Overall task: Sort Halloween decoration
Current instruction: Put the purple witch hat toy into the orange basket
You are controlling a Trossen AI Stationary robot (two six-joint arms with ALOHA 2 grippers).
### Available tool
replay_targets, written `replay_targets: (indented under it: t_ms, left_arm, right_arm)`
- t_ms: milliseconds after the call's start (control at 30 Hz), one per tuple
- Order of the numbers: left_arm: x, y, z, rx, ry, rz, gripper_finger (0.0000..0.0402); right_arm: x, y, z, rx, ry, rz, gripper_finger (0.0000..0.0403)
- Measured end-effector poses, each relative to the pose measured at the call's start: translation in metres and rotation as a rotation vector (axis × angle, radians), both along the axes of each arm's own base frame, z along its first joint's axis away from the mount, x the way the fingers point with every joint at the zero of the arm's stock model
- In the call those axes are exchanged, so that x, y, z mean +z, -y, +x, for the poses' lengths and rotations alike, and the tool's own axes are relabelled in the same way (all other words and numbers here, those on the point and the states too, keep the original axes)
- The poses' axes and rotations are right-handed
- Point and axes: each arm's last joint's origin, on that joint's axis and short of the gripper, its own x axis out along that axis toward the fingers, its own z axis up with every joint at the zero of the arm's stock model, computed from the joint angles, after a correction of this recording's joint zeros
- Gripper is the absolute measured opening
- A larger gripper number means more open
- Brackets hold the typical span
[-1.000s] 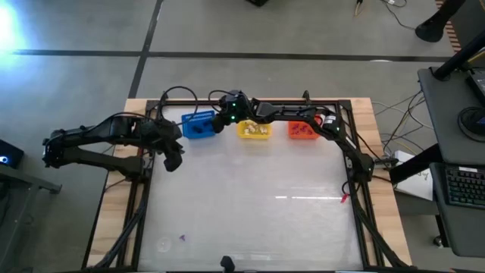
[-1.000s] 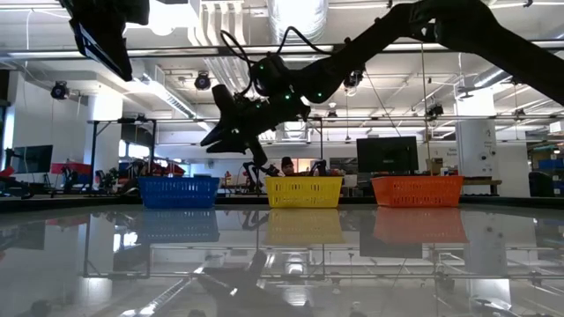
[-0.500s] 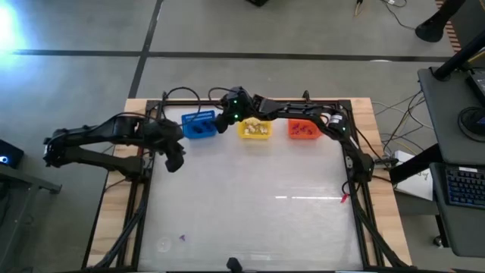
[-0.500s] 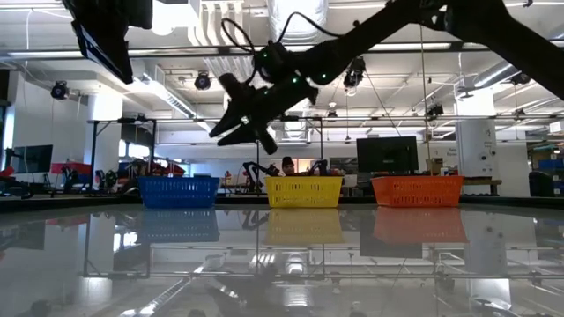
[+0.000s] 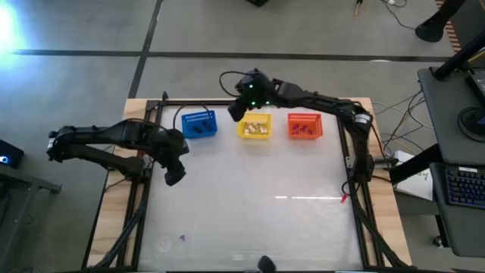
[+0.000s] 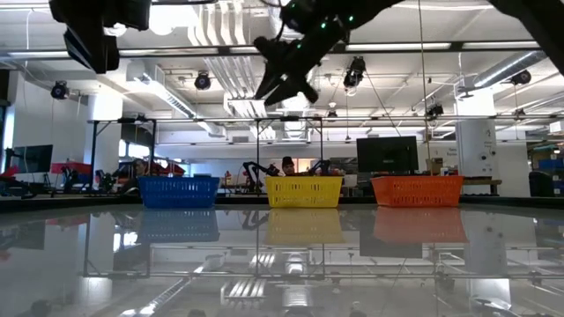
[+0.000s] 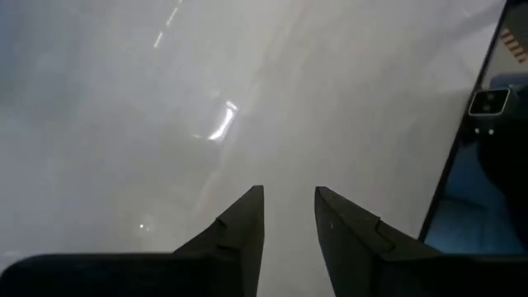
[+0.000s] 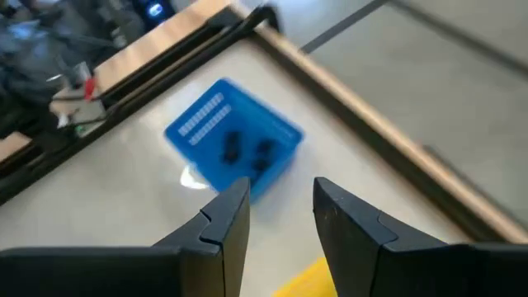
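Fingers of the right gripper [image 8: 280,216] stand apart with bare air between them in the right wrist view, nothing pinched. From above, this right gripper [image 5: 236,111] hangs at the far edge of the table, between the blue plastic basket [image 5: 199,124] and the yellow plastic basket [image 5: 255,127]. The low view adds what the overhead cannot: the gripper [image 6: 284,81] is raised well above the basket rims. Its wrist camera looks down into the blue basket [image 8: 234,142] and shows two small black spider-like trinkets [image 8: 247,150] lying on its floor; in the low view the same basket's [image 6: 179,191] contents stay hidden behind its wall.

Fingers of the left gripper [image 7: 289,216] are likewise spread with a clear gap and hold nothing, above bare glossy white tabletop [image 7: 148,124]. The high view places the left gripper [image 5: 174,174] on the left side of the table, nearer than the blue basket and apart from it.

Seen from above, whitish pieces [image 5: 256,126] fill the yellow basket, and dark purplish pieces [image 5: 303,129] lie in the orange plastic basket [image 5: 305,126] on the right of the row. A tiny purple trinket [image 5: 182,237] and a pale one [image 5: 164,244] sit at the near left of the table, visible only from overhead.
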Motion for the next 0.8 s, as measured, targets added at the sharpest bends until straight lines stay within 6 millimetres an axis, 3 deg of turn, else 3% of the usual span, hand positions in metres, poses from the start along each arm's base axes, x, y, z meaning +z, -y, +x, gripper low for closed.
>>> replay_targets:
  t_ms: [200, 333, 600, 800]
  left_arm:
    - [-0.003, 0.017, 0.003, -0.035, -0.035, -0.035, 0.0132]
    - [-0.007, 0.04, 0.001, -0.176, -0.055, -0.024, 0.0151]
    - [-0.027, 0.088, -0.004, -0.437, -0.134, 0.06, 0.0152]
    - [-0.038, 0.115, -0.006, -0.538, -0.187, 0.079, 0.0152]
  right_arm:
    - [0.033, -0.009, -0.025, -0.069, -0.016, -0.04, 0.0133]
    - [0.05, -0.018, -0.039, -0.066, -0.01, -0.038, 0.0134]
    - [0.051, -0.032, -0.044, -0.105, -0.033, 0.064, 0.0133]
    - [0.047, -0.051, -0.041, -0.1, -0.074, 0.13, 0.0135]
